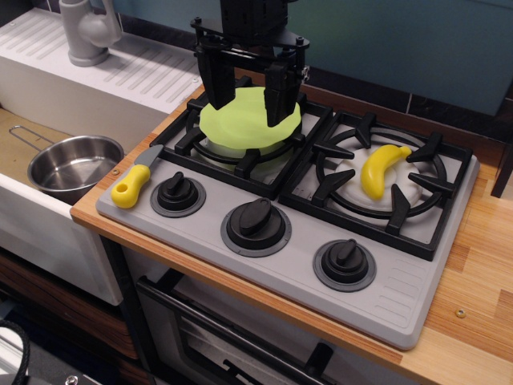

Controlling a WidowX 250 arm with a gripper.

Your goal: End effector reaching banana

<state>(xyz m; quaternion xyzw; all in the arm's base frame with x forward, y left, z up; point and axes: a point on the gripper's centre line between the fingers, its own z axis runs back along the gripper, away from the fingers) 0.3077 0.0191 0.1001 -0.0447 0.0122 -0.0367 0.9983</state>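
The end effector [247, 100] is a black gripper with two downward fingers under a wide flat bracket. It hangs over the left burner, just above a light green plate [244, 127]. Its fingers stand apart and hold nothing. The banana [380, 169] is bright yellow and curved. It lies on the grate of the right burner [377, 176], well to the right of the gripper and a little nearer the front. Gripper and banana are clearly apart.
A yellow-handled knife [135, 184] lies at the stove's left front corner. Three black knobs [256, 220] line the front of the grey stove. A steel pot [74, 165] sits in the sink at left, with a grey faucet [88, 30] behind.
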